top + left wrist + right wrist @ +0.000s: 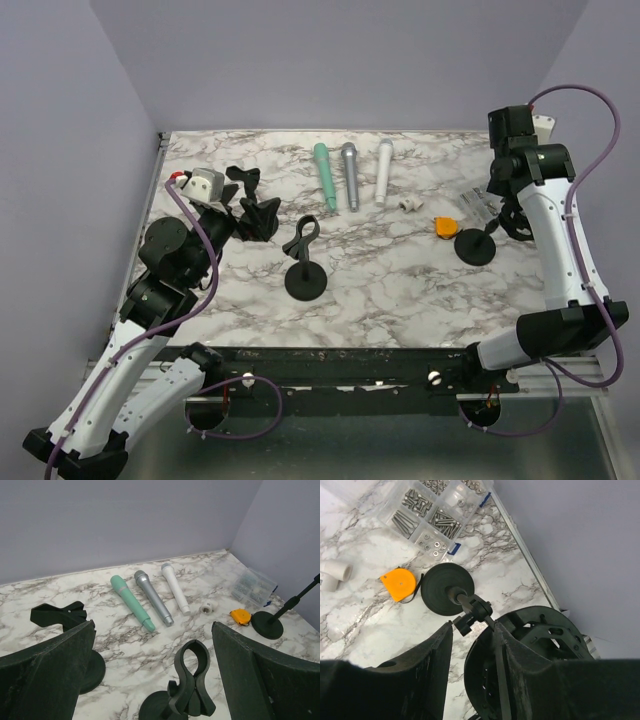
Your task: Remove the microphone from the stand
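The right claw [472,626] has its jaws narrowly apart on either side of the knuckle atop the right-hand stand [447,589]; whether they pinch it cannot be told. The left claw [153,626] gapes wide, holding nothing. Farther back, three microphones [350,175] lie flat on the table [400,280], and no stand visibly carries one. The removal looks finished. The next move probably calls for closing the right jaws on the knuckle without tipping the stand.

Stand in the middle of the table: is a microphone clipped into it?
No: its clip is empty, and three microphones lie flat on the table behind it.
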You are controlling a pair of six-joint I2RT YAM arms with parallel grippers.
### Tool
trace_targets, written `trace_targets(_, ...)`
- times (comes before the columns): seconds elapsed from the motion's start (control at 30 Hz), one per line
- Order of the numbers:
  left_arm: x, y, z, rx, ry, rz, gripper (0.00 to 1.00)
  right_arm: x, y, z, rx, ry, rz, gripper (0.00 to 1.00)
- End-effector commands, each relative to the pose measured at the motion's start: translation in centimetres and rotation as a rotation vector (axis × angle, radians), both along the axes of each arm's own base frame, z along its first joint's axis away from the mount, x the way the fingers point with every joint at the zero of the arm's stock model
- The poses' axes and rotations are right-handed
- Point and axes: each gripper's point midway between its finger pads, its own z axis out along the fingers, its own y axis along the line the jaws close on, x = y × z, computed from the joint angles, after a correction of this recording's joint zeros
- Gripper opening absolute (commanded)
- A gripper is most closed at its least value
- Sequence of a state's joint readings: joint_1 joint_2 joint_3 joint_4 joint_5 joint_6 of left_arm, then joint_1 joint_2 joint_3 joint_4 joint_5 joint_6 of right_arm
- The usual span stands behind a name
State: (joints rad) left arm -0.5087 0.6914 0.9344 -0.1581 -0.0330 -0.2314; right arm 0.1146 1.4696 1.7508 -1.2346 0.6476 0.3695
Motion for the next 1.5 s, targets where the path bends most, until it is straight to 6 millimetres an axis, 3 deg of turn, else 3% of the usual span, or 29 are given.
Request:
trace_targets(0.0, -0.4, 0.0, 0.7, 0.000, -0.030, -0.008, 0.98, 0.3, 0.6, -1.5, 0.062, 0.013, -0.008, 0.40)
trace_targets(0.37, -0.3, -0.1, 0.7, 0.001, -0.029, -0.009, 0.98, 1.0, 1.2, -3.2, 0.100, 0.023, 0.022, 0.38)
trace_targets(0.53, -0.3, -0.1, 0.6, 0.003, -0.027, -0.006, 0.99, 1.8, 1.7, -1.0, 0.114, -0.039, 0.062, 0.39)
trace_targets(0.8, -0.4, -0.1, 0.7, 0.000, -0.028, -0.010, 0.98, 0.6, 1.6, 1.3, 0.124, -0.075, 0.048, 0.39)
trace_targets(0.93, -0.4, -0.2, 0.7, 0.000, -0.026, -0.014, 0.98, 0.6, 1.6, 0.3, 0.118, -0.039, 0.058, 0.37)
trace_targets(1.07, -0.3, -0.1, 0.7, 0.001, -0.028, -0.009, 0.98, 0.9, 1.6, -0.8, 0.117, -0.001, 0.052, 0.28)
trace_targets(1.3, -0.3, -0.1, 0.7, 0.003, -0.027, -0.009, 0.98, 0.3, 0.9, -2.8, 0.076, 0.109, 0.027, 0.27)
trace_targets(1.47, -0.3, -0.3, 0.6, 0.003, -0.022, -0.016, 0.98, 0.1, 0.6, -3.0, 0.056, 0.119, 0.018, 0.27)
